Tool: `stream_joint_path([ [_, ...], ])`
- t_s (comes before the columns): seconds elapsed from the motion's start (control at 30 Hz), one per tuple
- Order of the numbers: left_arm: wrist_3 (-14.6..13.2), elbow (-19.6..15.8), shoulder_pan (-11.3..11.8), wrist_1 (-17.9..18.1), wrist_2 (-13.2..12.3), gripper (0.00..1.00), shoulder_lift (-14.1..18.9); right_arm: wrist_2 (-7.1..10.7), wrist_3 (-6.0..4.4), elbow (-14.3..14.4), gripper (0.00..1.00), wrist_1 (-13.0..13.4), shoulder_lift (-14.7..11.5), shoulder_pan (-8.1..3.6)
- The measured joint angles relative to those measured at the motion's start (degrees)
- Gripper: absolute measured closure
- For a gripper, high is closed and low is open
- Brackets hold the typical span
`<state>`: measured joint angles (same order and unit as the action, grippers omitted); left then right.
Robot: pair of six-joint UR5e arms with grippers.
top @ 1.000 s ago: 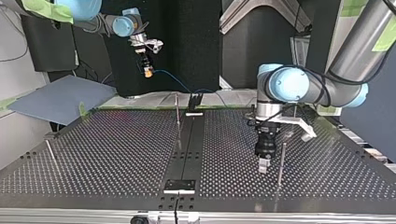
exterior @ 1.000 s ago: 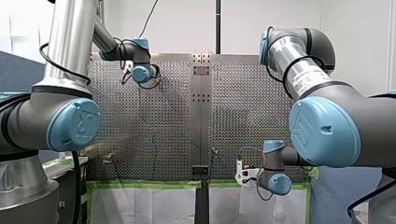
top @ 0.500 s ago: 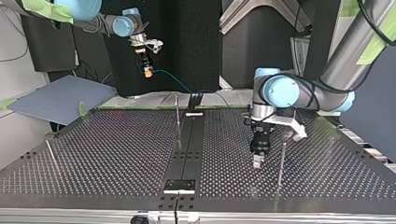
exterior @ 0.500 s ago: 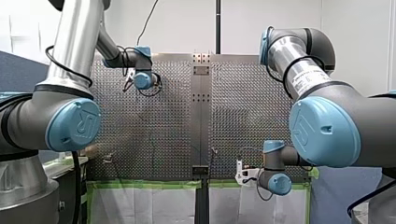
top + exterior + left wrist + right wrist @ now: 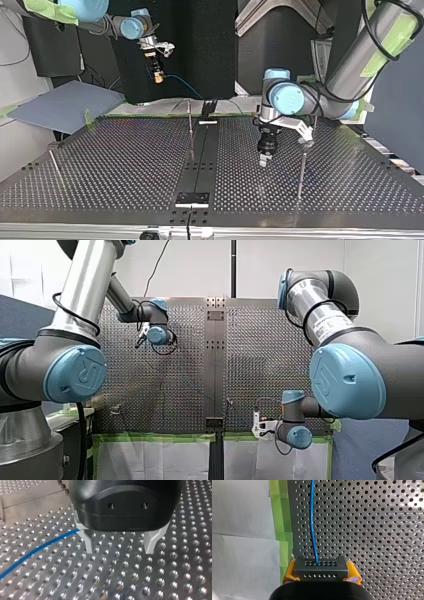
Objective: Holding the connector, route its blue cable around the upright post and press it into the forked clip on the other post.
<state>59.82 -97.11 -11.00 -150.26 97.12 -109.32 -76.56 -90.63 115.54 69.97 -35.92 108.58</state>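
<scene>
The front camera sits behind and above both arms and looks over the silver perforated metal table [image 5: 165,385]. The top camera looks down from across this table [image 5: 100,165], facing the arms. The left wrist camera is very near the table, behind my left gripper [image 5: 119,552]. The right wrist camera, farther off, looks past my right gripper [image 5: 321,577] and the black rectangular connector [image 5: 320,566] along the thin blue cable [image 5: 312,525], which both wrist views share.

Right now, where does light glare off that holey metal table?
Left wrist view: bright glints dot the table under my open left gripper. Top view: pale reflections streak its surface. Right wrist view: even light on the connector and blue cable.
</scene>
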Motion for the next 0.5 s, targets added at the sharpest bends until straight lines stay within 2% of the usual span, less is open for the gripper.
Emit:
stream_joint_path([
  [0.23,-0.39,-2.55,-1.35,1.21,1.3,0.03,-2.02,0.0,-0.03,0.0,1.0,0.05,0.0,-0.06],
  [0.5,-0.75,-3.92,-2.89,3.76,3.15,0.03,-6.94,0.0,-0.2,0.0,1.0,0.02,0.0,-0.07],
])
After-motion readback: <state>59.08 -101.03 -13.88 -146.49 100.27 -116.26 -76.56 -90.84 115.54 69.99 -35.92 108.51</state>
